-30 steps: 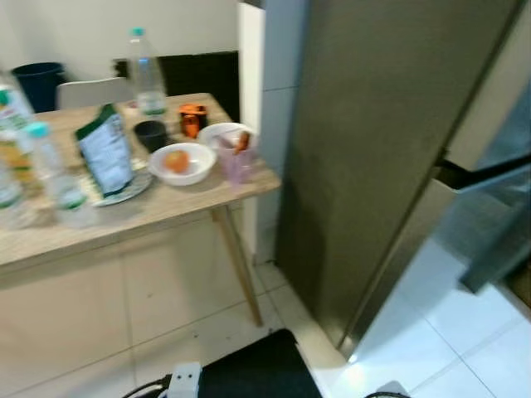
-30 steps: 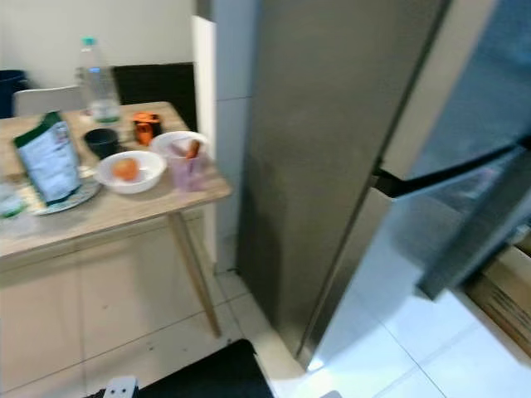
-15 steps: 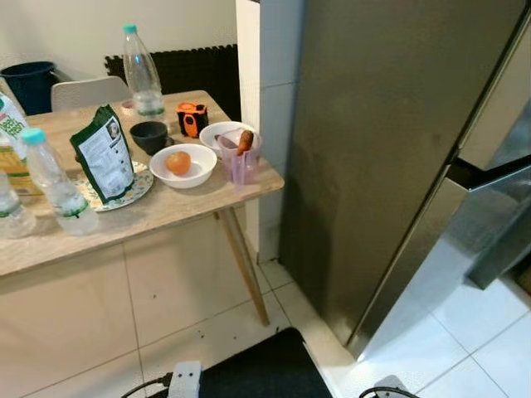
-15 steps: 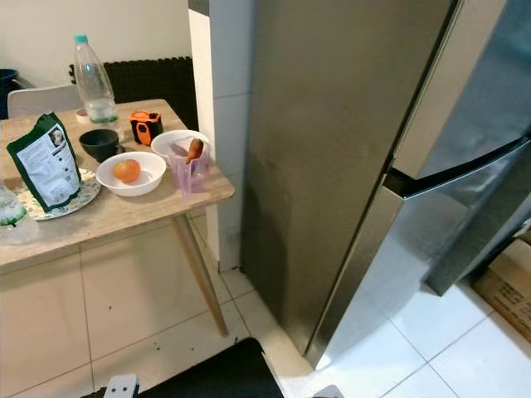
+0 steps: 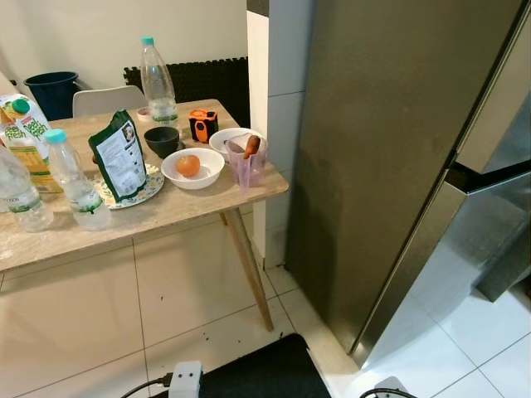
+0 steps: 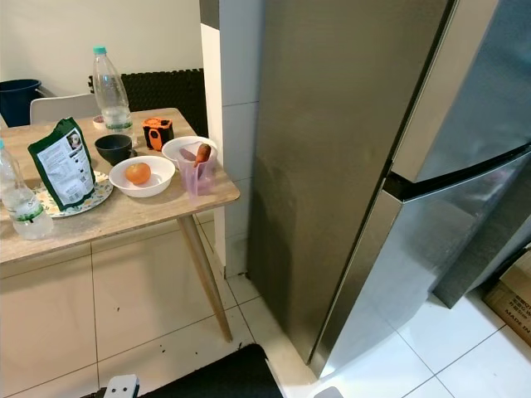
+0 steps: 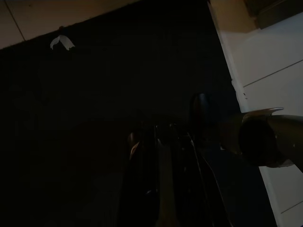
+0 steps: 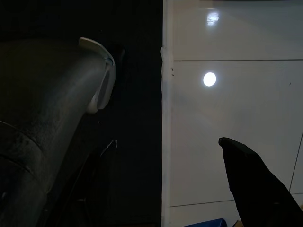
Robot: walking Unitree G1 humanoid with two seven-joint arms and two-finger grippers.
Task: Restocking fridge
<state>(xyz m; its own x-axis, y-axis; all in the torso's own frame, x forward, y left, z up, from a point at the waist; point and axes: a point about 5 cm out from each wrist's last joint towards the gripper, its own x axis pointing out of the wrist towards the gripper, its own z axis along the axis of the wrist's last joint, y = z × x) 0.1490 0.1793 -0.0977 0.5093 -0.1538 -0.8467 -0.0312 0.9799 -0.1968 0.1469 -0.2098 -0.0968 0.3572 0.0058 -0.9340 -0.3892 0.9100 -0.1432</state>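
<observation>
Evidently the restocking has not started: from the left eye view, the groceries sit gathered on a light wooden table (image 5: 166, 217) beside the tall brushed-steel fridge (image 5: 390, 149), whose doors look shut. A white bowl holding an orange fruit (image 5: 192, 167) sits near the table's fridge-side end, with a translucent pink cup holding a carrot-like piece (image 5: 246, 161) just beside it and a second white bowl (image 5: 229, 140) behind. A green snack pouch (image 5: 120, 157) stands upright on a patterned plate (image 5: 148, 186), and a small dark bowl (image 5: 162, 138) and an orange-and-black gadget (image 5: 199, 125) sit further back. Clear plastic water bottles with teal caps (image 5: 73, 180) stand along the front, a taller one (image 5: 158, 80) at the back, and a yellow-green juice carton (image 5: 26, 141) at the far end. The spread looks like a staging place, everything close to the fridge for a short carry.

The right eye view gives the same layout, with a cardboard box (image 6: 510, 296) on the white tiles beyond the fridge.

The left wrist view is very dark; I cannot tell how the left gripper (image 7: 161, 184) is set, and the arm seems to hang idle over a black mat (image 7: 94, 71).

The right wrist view shows one black finger of the right gripper (image 8: 253, 177) over glossy white floor tile (image 8: 236, 104); I cannot tell its state.
</observation>
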